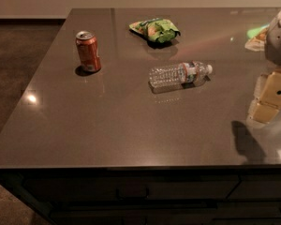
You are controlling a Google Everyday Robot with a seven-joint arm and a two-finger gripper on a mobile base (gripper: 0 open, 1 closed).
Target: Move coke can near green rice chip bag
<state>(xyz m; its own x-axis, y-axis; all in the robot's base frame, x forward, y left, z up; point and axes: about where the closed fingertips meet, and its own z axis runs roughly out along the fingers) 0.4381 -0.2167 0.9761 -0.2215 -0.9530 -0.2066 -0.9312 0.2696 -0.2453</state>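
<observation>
Coke can (88, 51) apart from green rice chip bag (155, 30); hand (270, 97) far right, state unclear.

One cam, high, angled down over table (107, 125) front; end effector (268, 98) at view's right edge.

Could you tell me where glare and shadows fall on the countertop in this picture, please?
Camera view: dim room, glossy countertop with a bright glare spot near its left edge; the coke can, green rice chip bag and water bottle throw short shadows and faint reflections; the gripper, at the right edge above the countertop, casts a dark shadow toward the near edge.
</observation>
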